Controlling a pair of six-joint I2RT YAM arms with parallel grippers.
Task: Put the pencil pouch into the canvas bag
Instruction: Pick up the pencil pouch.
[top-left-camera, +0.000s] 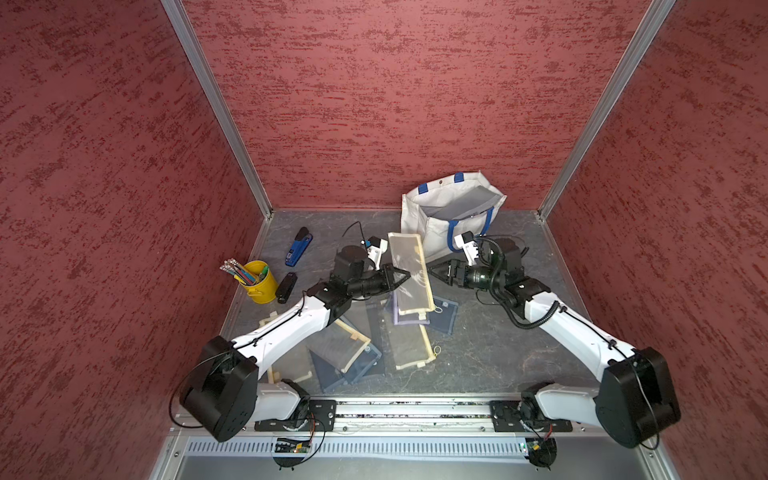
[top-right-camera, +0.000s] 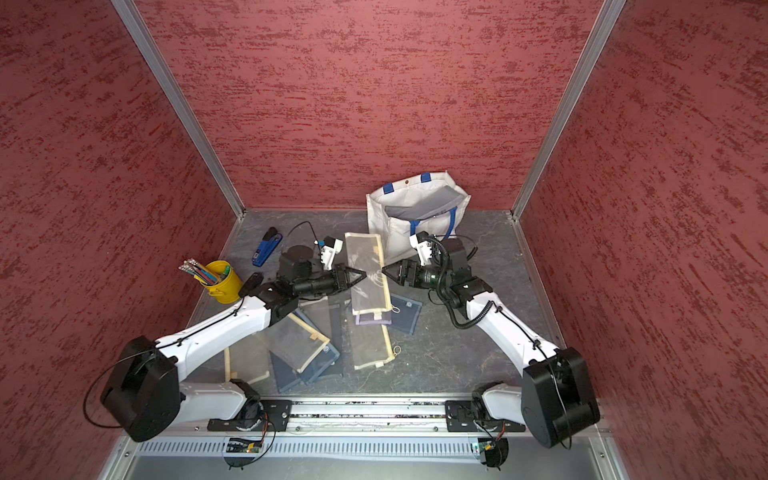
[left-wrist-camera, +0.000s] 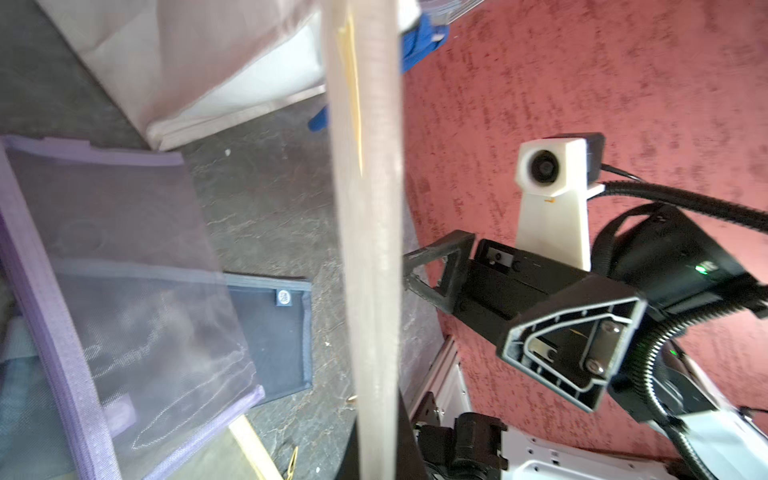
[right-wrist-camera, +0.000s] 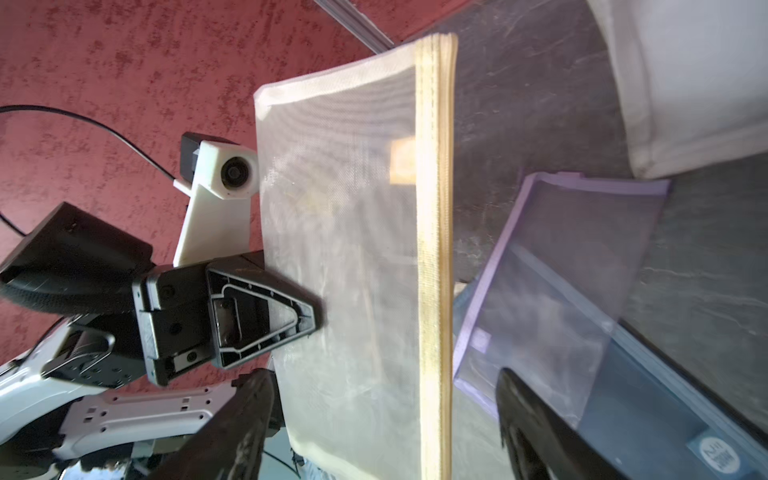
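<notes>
The pencil pouch (top-left-camera: 409, 270) (top-right-camera: 368, 270) is cream mesh with a yellow zip edge. It is held up off the table, tilted, in front of the canvas bag (top-left-camera: 419, 208) (top-right-camera: 382, 208). The bag is off-white with blue handles and stands open at the back right. My left gripper (top-left-camera: 406, 274) (top-right-camera: 363, 274) is shut on the pouch's left side; the right wrist view shows this grip (right-wrist-camera: 313, 311). My right gripper (top-left-camera: 430, 271) (top-right-camera: 384, 271) (right-wrist-camera: 382, 436) is open, its fingers (right-wrist-camera: 241, 415) wide apart on either side of the pouch's (right-wrist-camera: 345, 249) right edge.
Several more mesh pouches (top-left-camera: 411, 345) lie on the table under and in front of the arms, among them a purple one (right-wrist-camera: 561, 270) and a navy one (top-left-camera: 442, 316). A yellow pencil bucket (top-left-camera: 259, 282), a blue stapler (top-left-camera: 298, 247) and a black stapler (top-left-camera: 286, 287) sit at the left.
</notes>
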